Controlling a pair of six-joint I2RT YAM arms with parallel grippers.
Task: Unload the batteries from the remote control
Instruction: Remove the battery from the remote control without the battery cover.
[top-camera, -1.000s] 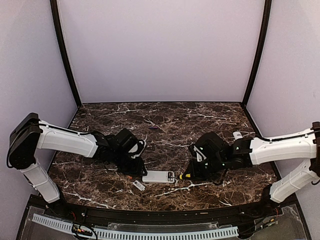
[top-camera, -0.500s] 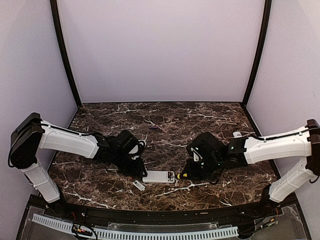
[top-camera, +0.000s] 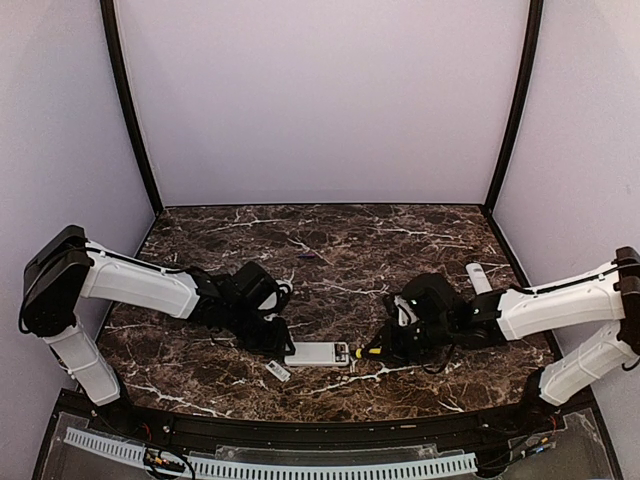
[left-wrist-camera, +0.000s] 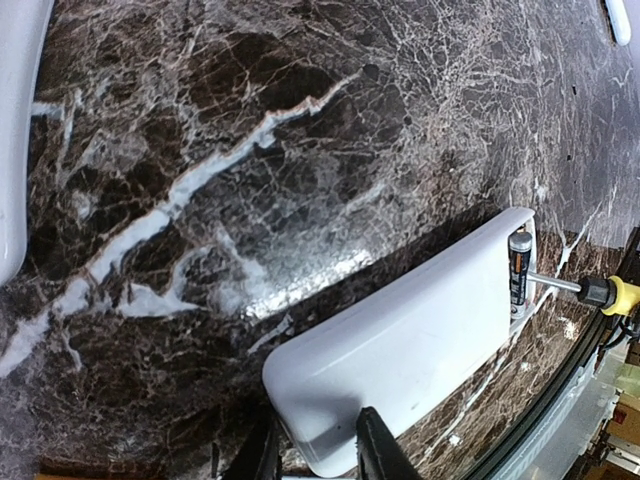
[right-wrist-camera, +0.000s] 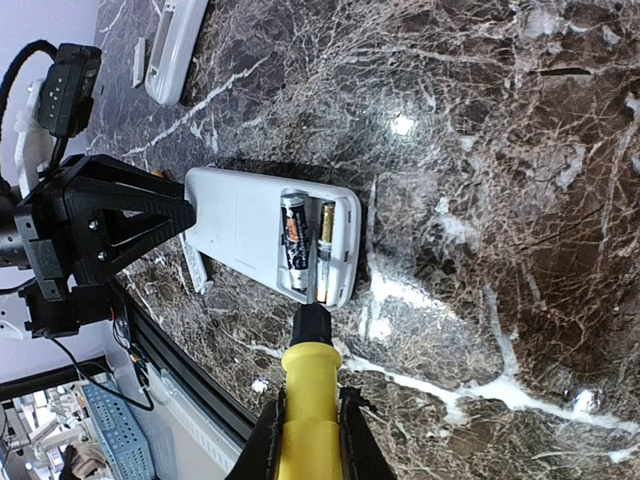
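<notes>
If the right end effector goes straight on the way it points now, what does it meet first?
The right end effector holds a screwdriver; its tip would probably meet the batteries in the remote control's open compartment first.

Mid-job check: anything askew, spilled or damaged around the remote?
Nothing stands out. The remote lies flat with its compartment open and two batteries seated inside. A small white cover lies loose on the table beside it, which fits the job. The screwdriver tip sits at the batteries.
</notes>
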